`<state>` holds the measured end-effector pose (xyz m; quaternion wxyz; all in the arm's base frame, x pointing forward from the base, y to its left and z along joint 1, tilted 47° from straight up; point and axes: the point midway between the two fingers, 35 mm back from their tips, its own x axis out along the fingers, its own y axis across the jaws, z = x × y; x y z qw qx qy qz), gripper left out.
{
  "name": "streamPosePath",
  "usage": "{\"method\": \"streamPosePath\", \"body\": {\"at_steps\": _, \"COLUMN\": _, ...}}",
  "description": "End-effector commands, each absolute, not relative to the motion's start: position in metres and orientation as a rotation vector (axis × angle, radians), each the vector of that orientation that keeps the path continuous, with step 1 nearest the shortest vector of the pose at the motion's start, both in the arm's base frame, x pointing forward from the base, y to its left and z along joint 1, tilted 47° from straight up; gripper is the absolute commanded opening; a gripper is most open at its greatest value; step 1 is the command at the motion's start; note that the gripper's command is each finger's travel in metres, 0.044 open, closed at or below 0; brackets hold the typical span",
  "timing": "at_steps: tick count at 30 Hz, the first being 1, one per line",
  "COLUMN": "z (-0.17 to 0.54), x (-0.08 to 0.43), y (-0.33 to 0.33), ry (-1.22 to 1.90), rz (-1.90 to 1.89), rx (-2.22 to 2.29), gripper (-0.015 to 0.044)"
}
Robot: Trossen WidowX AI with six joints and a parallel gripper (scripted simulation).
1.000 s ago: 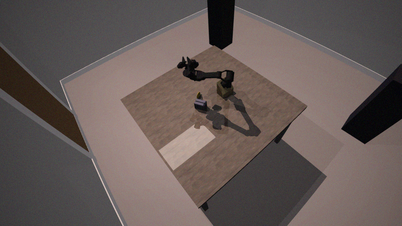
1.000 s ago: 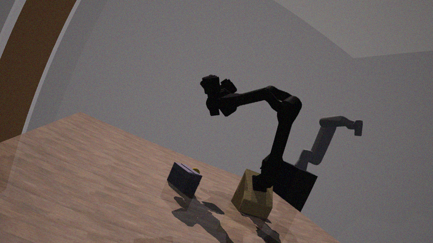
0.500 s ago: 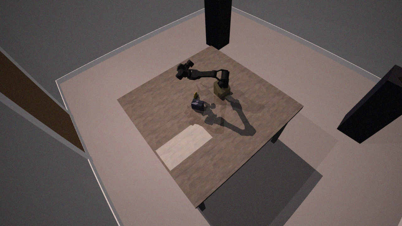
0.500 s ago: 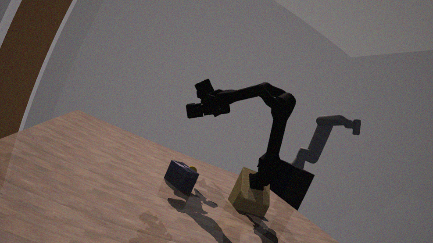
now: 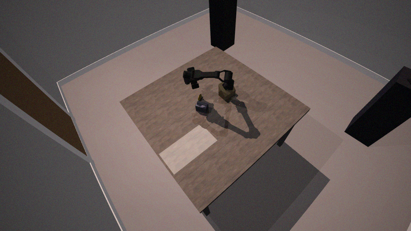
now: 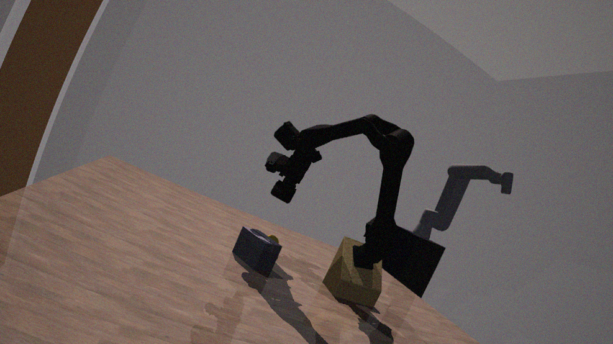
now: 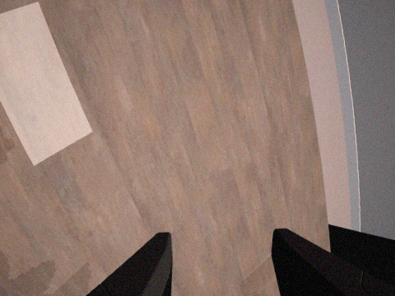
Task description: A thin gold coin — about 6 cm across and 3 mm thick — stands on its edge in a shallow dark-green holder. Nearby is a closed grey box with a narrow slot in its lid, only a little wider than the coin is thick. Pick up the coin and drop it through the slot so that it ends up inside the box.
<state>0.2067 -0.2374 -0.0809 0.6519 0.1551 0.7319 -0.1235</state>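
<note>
wood-grained desk [image 5: 161, 100] [image 6: 119, 228] [image 7: 197, 123] lies below the raised hand [image 5: 195, 85] [image 6: 283, 192] [image 7: 222, 243], its fingers parted around nothing, while the gold coin [image 5: 199, 97] [image 6: 273, 238] stands upright near the grey box [image 5: 202, 107] [image 6: 255, 252].

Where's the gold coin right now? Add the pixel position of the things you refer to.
In the top view, the coin [image 5: 200, 97] [image 6: 273, 238] is just above the grey box [image 5: 202, 107] [image 6: 255, 252], left of the arm's base [image 5: 227, 93] [image 6: 358, 291].
</note>
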Motion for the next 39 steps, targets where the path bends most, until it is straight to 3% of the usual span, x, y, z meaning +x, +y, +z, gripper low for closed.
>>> {"method": "streamPosePath", "body": {"at_steps": 1, "z": -0.049, "x": 0.217, "y": -0.153, "ry": 1.375, "rz": 0.655, "rx": 0.371, "gripper": 0.0161}}
{"method": "streamPosePath", "body": {"at_steps": 5, "z": -0.036, "x": 0.221, "y": -0.140, "ry": 1.246, "rz": 0.790, "rx": 0.375, "gripper": 0.0161}}
{"method": "streamPosePath", "body": {"at_steps": 23, "z": -0.039, "x": 0.221, "y": -0.143, "ry": 1.246, "rz": 0.790, "rx": 0.375, "gripper": 0.0161}}
{"method": "streamPosePath", "body": {"at_steps": 39, "z": -0.075, "x": 0.226, "y": -0.108, "ry": 1.244, "rz": 0.791, "rx": 0.376, "gripper": 0.0161}}
